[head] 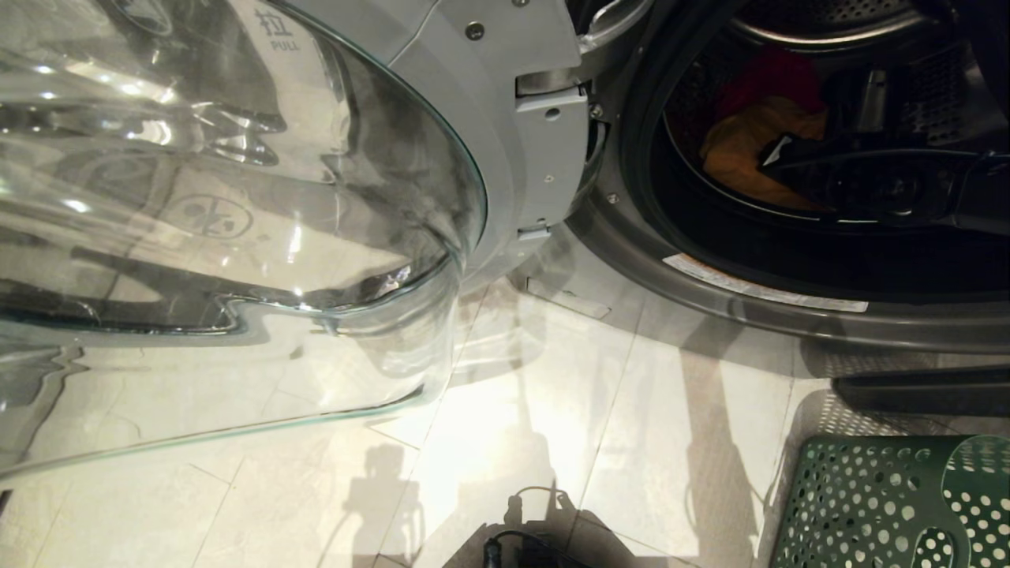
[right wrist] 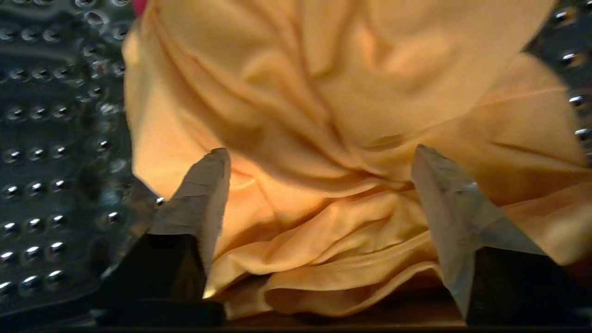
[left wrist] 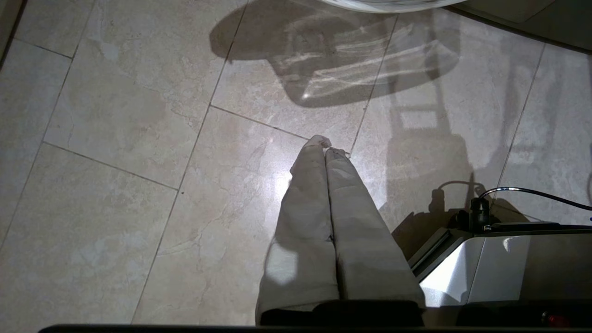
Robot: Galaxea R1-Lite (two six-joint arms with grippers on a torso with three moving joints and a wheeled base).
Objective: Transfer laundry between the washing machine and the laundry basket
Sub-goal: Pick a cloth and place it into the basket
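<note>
**Right gripper spread over yellow-orange garment in drum**

Nearest the robot, the green laundry basket [head: 892, 505] is seen on the tiled floor [head: 552, 410], at the lower right of the head view, just in front of the washing machine [head: 710, 292]. No garment can be made out in the visible part of it.

The left gripper [left wrist: 326, 147] is parked low over the floor, fingers pressed together, nothing held.

The glass door [head: 229, 205] is swung wide open to the left and fills that side of the head view.

Further in, the right arm is reached through the door opening into the drum [right wrist: 51, 152]. The right gripper [right wrist: 319, 159] is seen with fingers [right wrist: 203, 194] wide apart, the yellow-orange garment [right wrist: 323, 101] bunched between and beyond them, not clamped. Contact with the fabric cannot be told.

At the back of the drum, the pink-red garment [head: 769, 75] is lying behind the yellow-orange one.
</note>
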